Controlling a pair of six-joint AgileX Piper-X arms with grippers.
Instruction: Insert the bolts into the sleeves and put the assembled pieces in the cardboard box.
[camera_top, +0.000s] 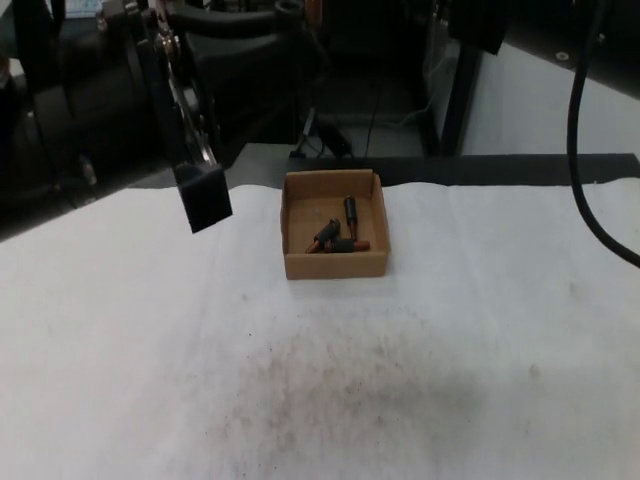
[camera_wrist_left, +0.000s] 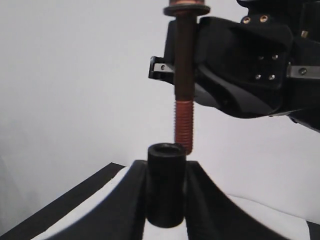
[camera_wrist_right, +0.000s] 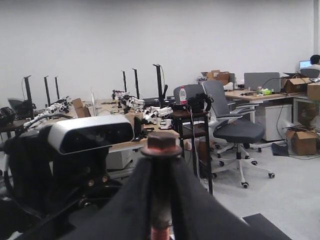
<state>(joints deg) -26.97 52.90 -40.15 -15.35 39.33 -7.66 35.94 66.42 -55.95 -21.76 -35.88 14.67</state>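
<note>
bolt over sleeve, both held above the bench

left gripper (camera_wrist_left: 166, 172) fingers clamped on the black sleeve (camera_wrist_left: 165, 187), upright. right gripper (camera_wrist_right: 161, 175) fingers clamped on the copper-coloured bolt (camera_wrist_left: 184, 75), head up, threaded tip level with the sleeve's rim; can't tell if they touch. cardboard box (camera_top: 335, 264) sits on the white cloth (camera_top: 450, 330) with assembled pieces (camera_top: 335, 238) inside.

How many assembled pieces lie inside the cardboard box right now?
3 assembled pieces: one toward the far wall of the cardboard box, one slanted at the middle, one beside the near wall. Two overlap, so another may be hidden.
</note>
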